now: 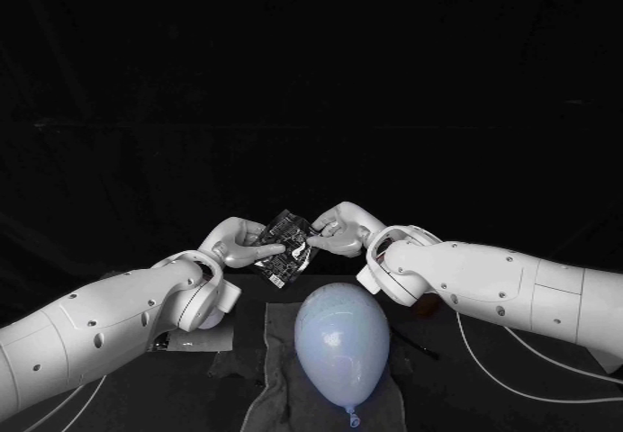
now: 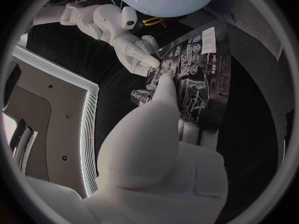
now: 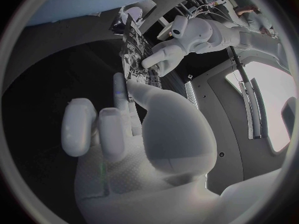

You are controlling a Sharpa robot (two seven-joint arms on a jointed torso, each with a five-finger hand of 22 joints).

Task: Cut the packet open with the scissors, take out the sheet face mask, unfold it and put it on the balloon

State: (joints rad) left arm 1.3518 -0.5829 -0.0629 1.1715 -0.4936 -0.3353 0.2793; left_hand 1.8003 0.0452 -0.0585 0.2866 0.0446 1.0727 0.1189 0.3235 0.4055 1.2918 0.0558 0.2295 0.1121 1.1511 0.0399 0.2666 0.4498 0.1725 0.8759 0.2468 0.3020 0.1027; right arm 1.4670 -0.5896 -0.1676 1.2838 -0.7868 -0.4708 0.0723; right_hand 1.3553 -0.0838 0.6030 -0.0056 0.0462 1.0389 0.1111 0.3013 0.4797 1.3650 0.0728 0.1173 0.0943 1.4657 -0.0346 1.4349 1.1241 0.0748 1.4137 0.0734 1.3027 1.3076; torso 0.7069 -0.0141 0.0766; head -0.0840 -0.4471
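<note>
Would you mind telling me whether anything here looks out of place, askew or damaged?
Nothing stands out. The dark printed packet is held tilted in the air between the left hand and the right hand; no spill or tear shows. The pale blue balloon lies intact on the grey cloth.

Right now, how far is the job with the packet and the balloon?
Done: I cannot tell whether the dark printed foil packet is cut. In hand: the left hand and right hand both hold it up near the pale blue rubber balloon. Left: the balloon is bare, so taking out, unfolding and placing the mask remain.
</note>
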